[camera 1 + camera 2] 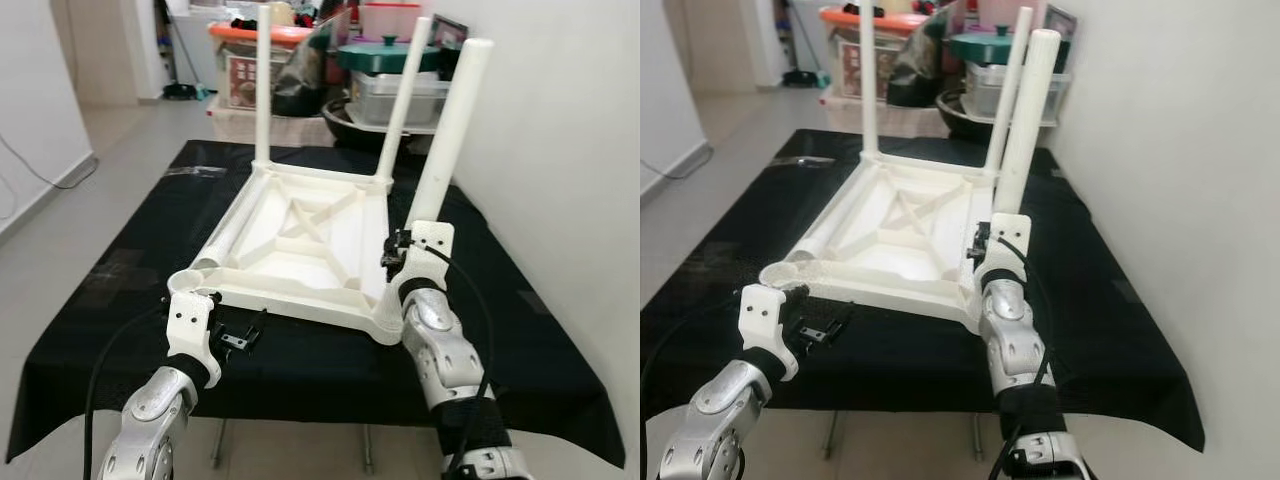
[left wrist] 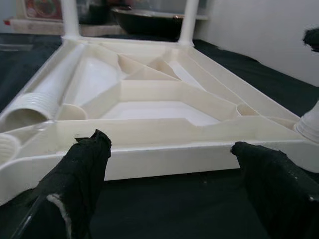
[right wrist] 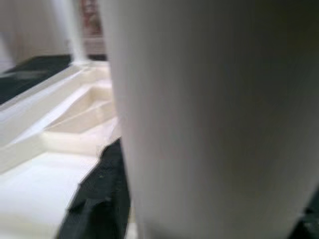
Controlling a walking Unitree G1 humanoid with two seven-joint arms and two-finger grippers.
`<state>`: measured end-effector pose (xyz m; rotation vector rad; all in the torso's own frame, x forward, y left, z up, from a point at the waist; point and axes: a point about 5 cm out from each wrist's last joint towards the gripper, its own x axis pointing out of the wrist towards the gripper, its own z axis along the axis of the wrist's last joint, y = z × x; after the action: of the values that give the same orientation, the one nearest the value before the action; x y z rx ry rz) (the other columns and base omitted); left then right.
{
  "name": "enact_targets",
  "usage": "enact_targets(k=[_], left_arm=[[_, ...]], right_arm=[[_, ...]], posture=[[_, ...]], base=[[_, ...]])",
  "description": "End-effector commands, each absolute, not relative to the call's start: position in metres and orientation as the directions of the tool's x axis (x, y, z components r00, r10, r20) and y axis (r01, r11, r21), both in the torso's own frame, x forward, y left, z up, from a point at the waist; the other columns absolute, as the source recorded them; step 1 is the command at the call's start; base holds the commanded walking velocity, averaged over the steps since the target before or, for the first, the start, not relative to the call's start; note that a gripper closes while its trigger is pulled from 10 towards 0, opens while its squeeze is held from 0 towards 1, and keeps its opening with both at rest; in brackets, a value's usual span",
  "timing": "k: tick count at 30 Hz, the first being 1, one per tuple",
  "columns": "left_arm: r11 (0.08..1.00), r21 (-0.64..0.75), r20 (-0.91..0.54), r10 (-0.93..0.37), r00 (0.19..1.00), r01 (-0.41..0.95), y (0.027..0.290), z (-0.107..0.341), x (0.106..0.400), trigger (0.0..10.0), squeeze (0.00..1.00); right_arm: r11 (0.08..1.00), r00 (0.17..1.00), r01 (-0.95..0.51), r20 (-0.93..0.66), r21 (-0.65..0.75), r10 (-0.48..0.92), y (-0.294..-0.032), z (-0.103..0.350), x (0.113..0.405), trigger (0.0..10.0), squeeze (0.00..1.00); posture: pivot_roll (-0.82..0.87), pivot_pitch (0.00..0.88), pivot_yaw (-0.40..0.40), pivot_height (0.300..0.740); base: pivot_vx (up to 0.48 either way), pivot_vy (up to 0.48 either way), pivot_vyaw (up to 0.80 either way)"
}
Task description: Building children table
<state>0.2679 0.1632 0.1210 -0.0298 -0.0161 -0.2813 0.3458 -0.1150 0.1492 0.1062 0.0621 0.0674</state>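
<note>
**Third leg going into an upturned children's table**

A white plastic children's tabletop lies upside down, ribs showing, at the centre of the head views, on a table draped in black cloth; two legs stand upright in its far corners, toward the upper middle of the frame; a third leg rises at the near right corner, slightly tilted; the right pincer sits at its base, right of centre, and its wrist view has the pale leg close between dark fingers, so it appears to be pinching the leg; a fourth leg lies loose along the tabletop's left edge, and the near left socket is open; the left pincer, lower left, hangs spread just short of the near rim, holding nothing.

Judged step: seating the third leg; the next move likely calls for pressing or twisting it home while upright, then taking up the lying leg for the open socket; clutter of boxes and pots sits at the top.
</note>
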Motion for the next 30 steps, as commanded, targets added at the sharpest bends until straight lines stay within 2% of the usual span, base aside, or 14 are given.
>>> enact_targets(k=[1, 2, 3, 4, 10, 12, 19, 20, 22, 23, 24, 25, 26, 30], left_arm=[[0.957, -0.037, 0.002, -0.288, 0.958, 0.288, 0.162, 0.118, 0.268, 10.0, 0.0], [0.957, -0.037, 0.002, -0.286, 0.958, 0.286, 0.163, 0.118, 0.268, 10.0, 0.0], [0.958, -0.038, 0.002, -0.285, 0.959, 0.285, 0.163, 0.118, 0.268, 10.0, 0.0], [0.958, -0.038, 0.001, -0.284, 0.959, 0.284, 0.162, 0.117, 0.269, 10.0, 0.0], [0.957, -0.036, 0.0, -0.287, 0.958, 0.287, 0.16, 0.117, 0.269, 10.0, 0.0], [0.959, -0.033, 0.001, -0.282, 0.96, 0.281, 0.162, 0.117, 0.268, 10.0, 0.0], [0.961, -0.035, 0.006, -0.273, 0.962, 0.273, 0.163, 0.118, 0.267, 10.0, 0.0], [0.962, -0.034, 0.006, -0.273, 0.962, 0.273, 0.163, 0.118, 0.267, 10.0, 0.0], [0.962, -0.034, 0.006, -0.273, 0.962, 0.273, 0.163, 0.118, 0.267, 10.0, 0.0], [0.962, -0.033, 0.004, -0.273, 0.962, 0.273, 0.164, 0.118, 0.267, 10.0, 0.0], [0.962, -0.033, 0.004, -0.273, 0.962, 0.273, 0.164, 0.118, 0.267, 10.0, 0.0], [0.961, -0.032, 0.001, -0.273, 0.962, 0.273, 0.164, 0.117, 0.267, 10.0, 0.0], [0.961, -0.032, 0.001, -0.273, 0.962, 0.273, 0.164, 0.117, 0.267, 10.0, 0.0], [0.96, -0.033, 0.002, -0.277, 0.961, 0.277, 0.163, 0.118, 0.268, 10.0, 0.0]], right_arm=[[0.971, 0.981, -0.165, -0.068, 0.171, 0.179, -0.102, 0.153, 0.349, 10.0, 1.0], [0.951, 0.966, -0.24, -0.05, 0.196, 0.254, -0.1, 0.159, 0.353, 10.0, 0.82], [0.935, 0.952, -0.29, -0.035, 0.206, 0.303, -0.1, 0.163, 0.355, 10.0, 0.13], [0.903, 0.926, -0.368, 0.003, 0.22, 0.377, -0.1, 0.169, 0.358, 10.0, 0.04], [0.78, 0.806, -0.592, 0.115, 0.204, 0.581, -0.094, 0.193, 0.36, 10.0, 0.0], [0.623, 0.642, -0.767, 0.155, 0.154, 0.751, -0.082, 0.197, 0.352, 10.0, 0.0], [0.388, 0.39, -0.921, 0.086, 0.039, 0.917, -0.046, 0.179, 0.331, 9.1, 0.0], [0.376, 0.377, -0.926, 0.066, 0.02, 0.924, -0.04, 0.175, 0.331, 3.9, 0.0], [0.376, 0.377, -0.926, 0.066, 0.02, 0.924, -0.04, 0.175, 0.331, 3.9, 0.0], [0.399, 0.399, -0.917, 0.044, 0.015, 0.916, -0.037, 0.172, 0.333, 0.9, 0.0], [0.399, 0.399, -0.917, 0.044, 0.015, 0.916, -0.037, 0.172, 0.333, 0.9, 0.0], [0.532, 0.532, -0.846, -0.006, 0.039, 0.847, -0.037, 0.163, 0.343, 0.0, 0.0], [0.532, 0.532, -0.846, -0.006, 0.039, 0.847, -0.037, 0.163, 0.343, 0.0, 0.0], [0.791, 0.782, -0.606, -0.117, 0.085, 0.612, -0.052, 0.147, 0.36, 0.0, 0.0]], posture=[[0.07, 0.0, -0.072, 0.74], [0.07, 0.0, -0.075, 0.74], [0.07, 0.0, -0.075, 0.74], [0.07, 0.0, -0.075, 0.74], [0.08, 0.0, -0.083, 0.74], [0.09, 0.0, -0.084, 0.74], [0.11, 0.0, -0.096, 0.74], [0.11, 0.0, -0.092, 0.74], [0.11, 0.0, -0.092, 0.74], [0.11, 0.0, -0.091, 0.74], [0.11, 0.0, -0.091, 0.74], [0.1, 0.0, -0.089, 0.74], [0.1, 0.0, -0.089, 0.74], [0.09, 0.0, -0.087, 0.74]], base=[[0.0, 0.0, 0.0], [0.0, 0.0, 0.0], [0.0, 0.0, 0.0], [0.0, 0.0, 0.0], [0.0, 0.0, 0.0], [0.0, 0.0, 0.0], [0.0, 0.0, 0.0], [0.0, 0.0, 0.0], [0.0, 0.0, 0.0], [0.0, 0.0, 0.0], [0.0, 0.0, 0.0], [0.0, 0.0, 0.0], [0.0, 0.0, 0.0], [0.0, 0.0, 0.0]])
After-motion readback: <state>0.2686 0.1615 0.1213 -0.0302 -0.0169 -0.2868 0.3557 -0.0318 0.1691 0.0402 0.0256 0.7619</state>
